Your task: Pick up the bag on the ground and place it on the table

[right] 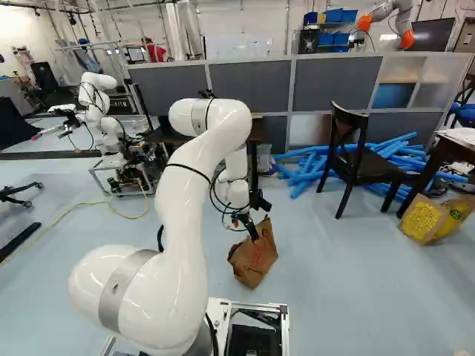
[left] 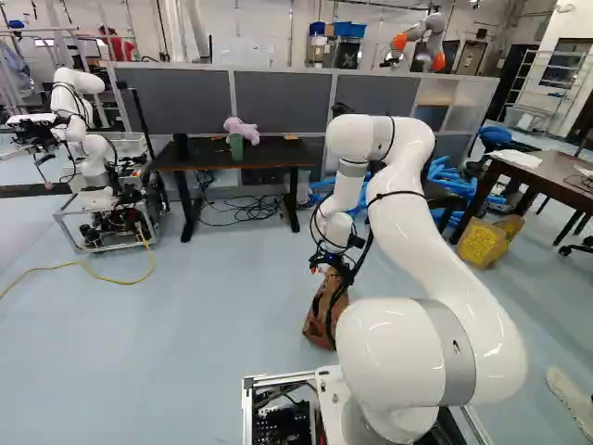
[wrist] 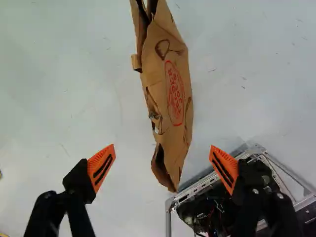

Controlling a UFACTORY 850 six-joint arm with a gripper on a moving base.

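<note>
My gripper (right: 251, 231) hangs low over the brown paper bag (right: 254, 254), which stands on the floor ahead of my base. In the wrist view the gripper (wrist: 162, 168) is open wide, its orange pads far apart. One end of the bag (wrist: 170, 148) reaches toward the space between the fingers, and neither pad touches it there. The rest stretches ahead of the gripper, with a red print on its side. In the left base view the arm partly hides the bag. A black table (left: 269, 156) stands farther off, holding a green cup and a pinkish plush thing.
My base's metal frame (wrist: 256, 148) lies close beside one finger. Another robot (left: 83, 139) stands at the left of the left base view. A black chair (right: 360, 159), blue tubes (right: 304, 174) and a yellow-patterned box (right: 424, 219) are to the right. Cables lie under the black table.
</note>
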